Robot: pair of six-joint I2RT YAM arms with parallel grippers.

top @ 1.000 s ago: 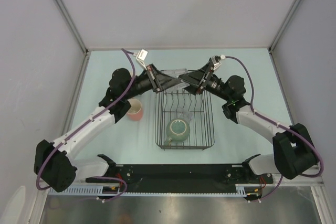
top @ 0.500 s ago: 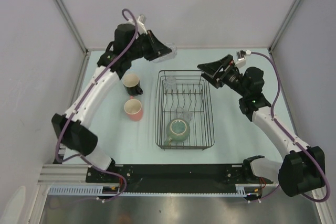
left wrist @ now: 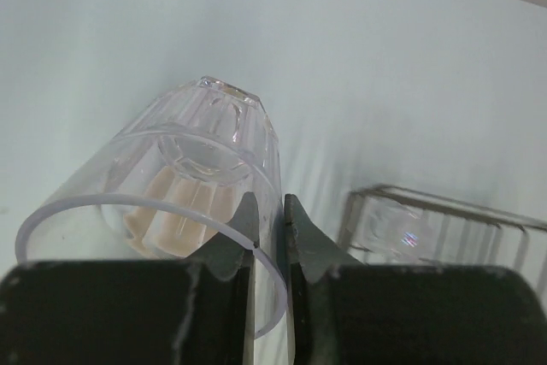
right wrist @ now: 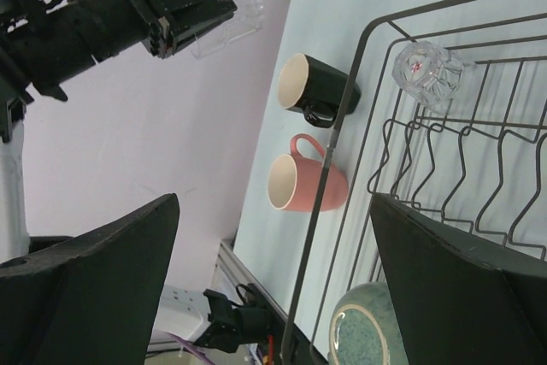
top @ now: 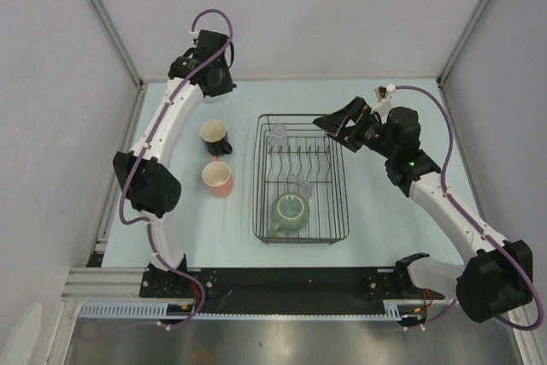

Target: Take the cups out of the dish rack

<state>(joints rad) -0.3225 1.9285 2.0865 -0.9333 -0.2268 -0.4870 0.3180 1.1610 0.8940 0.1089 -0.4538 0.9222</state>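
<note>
Pink cup [top: 217,179], dark cup [top: 214,135] on counter [top: 385,220]; glass [left wrist: 184,168] clamped in left hand [left wrist: 269,211], right hand [top: 332,128] apart; mug [top: 291,212], tumblers [top: 279,133] in rack [top: 259,203].

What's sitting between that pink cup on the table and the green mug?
Just the left wire wall of the dish rack: the pink cup is outside it, the green mug inside. The overhead view shows this best.

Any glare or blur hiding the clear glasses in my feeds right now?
Left wrist view: the held tumbler is clearest at its base and soft at the near rim; the left gripper is dark. Top view: even light, no glare, but the rack tumbler almost vanishes among the dish rack wires. Right wrist view: sharp, with a small red glint on that tumbler.
</note>
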